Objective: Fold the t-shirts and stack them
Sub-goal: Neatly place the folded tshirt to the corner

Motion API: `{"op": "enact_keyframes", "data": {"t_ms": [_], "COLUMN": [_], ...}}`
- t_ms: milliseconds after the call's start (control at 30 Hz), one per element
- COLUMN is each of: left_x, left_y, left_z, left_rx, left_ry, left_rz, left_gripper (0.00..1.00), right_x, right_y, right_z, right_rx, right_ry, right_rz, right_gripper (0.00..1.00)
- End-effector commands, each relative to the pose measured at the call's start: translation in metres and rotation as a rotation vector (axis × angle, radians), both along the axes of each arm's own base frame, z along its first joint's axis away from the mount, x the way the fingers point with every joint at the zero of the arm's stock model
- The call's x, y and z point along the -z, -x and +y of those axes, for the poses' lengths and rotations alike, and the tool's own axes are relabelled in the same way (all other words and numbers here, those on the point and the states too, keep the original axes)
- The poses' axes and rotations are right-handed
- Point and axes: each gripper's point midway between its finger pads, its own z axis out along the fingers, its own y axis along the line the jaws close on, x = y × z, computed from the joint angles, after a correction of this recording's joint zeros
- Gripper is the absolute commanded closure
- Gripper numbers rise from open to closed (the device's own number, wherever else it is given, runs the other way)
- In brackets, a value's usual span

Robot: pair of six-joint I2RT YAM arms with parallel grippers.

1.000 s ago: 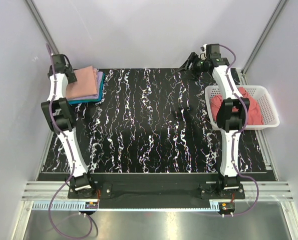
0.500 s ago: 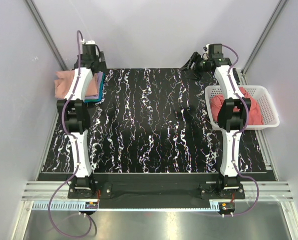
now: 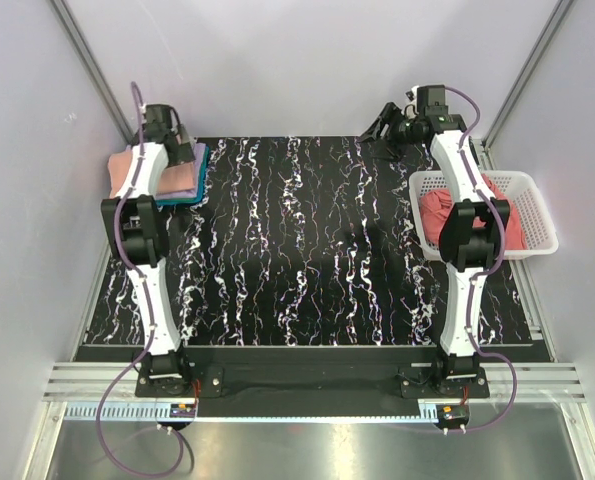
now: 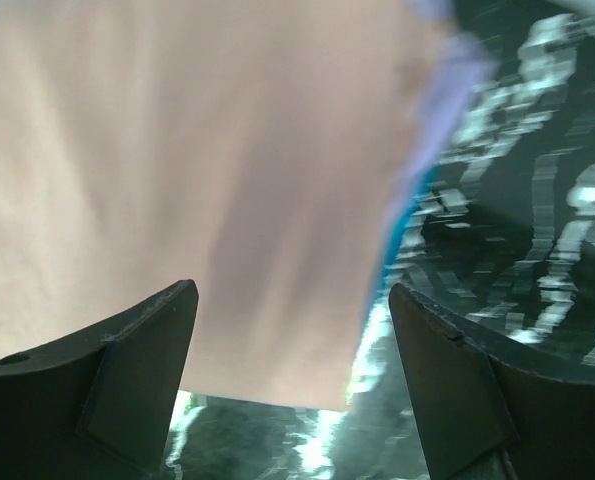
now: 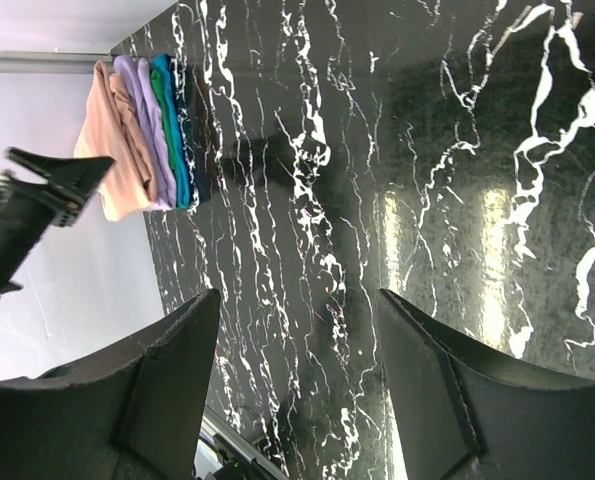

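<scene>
Left hand (image 4: pixel 292 300) spread, empty, above t-shirts (image 3: pixel 180 180) stacked at counter (image 3: pixel 307 250) far-left corner; salmon top layer (image 4: pixel 177 150) unmoved since a second ago. Right hand (image 5: pixel 297 300) spread, empty, unmoved.

Stacked t-shirts (image 3: pixel 179 176) salmon-pink, lavender, teal; table (image 3: pixel 317 260) black, white-veined; basket (image 3: pixel 518 177) white lattice; basket t-shirts (image 3: pixel 509 222) rose-pink.

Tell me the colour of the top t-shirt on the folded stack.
The top t-shirt is salmon-pink, clearest in the left wrist view.
</scene>
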Motion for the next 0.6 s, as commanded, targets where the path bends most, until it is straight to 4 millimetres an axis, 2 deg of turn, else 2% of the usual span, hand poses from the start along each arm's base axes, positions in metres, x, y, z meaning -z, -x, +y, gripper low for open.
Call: {"op": "enact_keyframes", "data": {"t_ms": [0,100,133,200,267,300,400,467,533,567], "left_x": [0.006,0.021,0.015,0.017,0.015,0.017,0.025,0.037,0.027,0.035], "left_y": [0.01,0.006,0.003,0.002,0.007,0.01,0.026,0.042,0.049,0.057], "left_z": [0.03,0.024,0.019,0.001,-0.014,-0.027,-0.039,-0.042,-0.043,-0.043], "left_rx": [-0.06,-0.015,0.002,0.063,0.126,0.159,0.18,0.181,0.186,0.191], "left_ry": [0.095,0.098,0.104,0.131,0.118,0.114,0.096,0.102,0.095,0.092], "left_rz": [-0.005,0.033,0.035,0.043,0.054,0.066,0.116,0.156,0.14,0.166], "left_gripper": [0.17,0.18,0.18,0.18,0.18,0.18,0.18,0.18,0.19,0.18], "right_x": [-0.035,-0.031,-0.027,-0.026,-0.021,-0.022,-0.026,-0.034,-0.038,-0.038], "right_y": [0.003,0.002,0.002,0.0,-0.002,-0.001,-0.001,0.0,0.0,0.002], "right_z": [0.01,0.012,0.012,0.014,0.015,0.016,0.016,0.015,0.014,0.014], "right_rx": [-0.021,-0.017,-0.014,-0.014,-0.012,-0.014,-0.014,-0.015,-0.013,-0.015], "right_ry": [0.0,-0.004,-0.006,-0.013,-0.016,-0.024,-0.021,-0.017,-0.01,-0.009], "right_rz": [-0.097,-0.092,-0.083,-0.089,-0.08,-0.076,-0.081,-0.09,-0.099,-0.09], "right_gripper": [0.29,0.3,0.3,0.3,0.3,0.31,0.31,0.31,0.31,0.31]}}
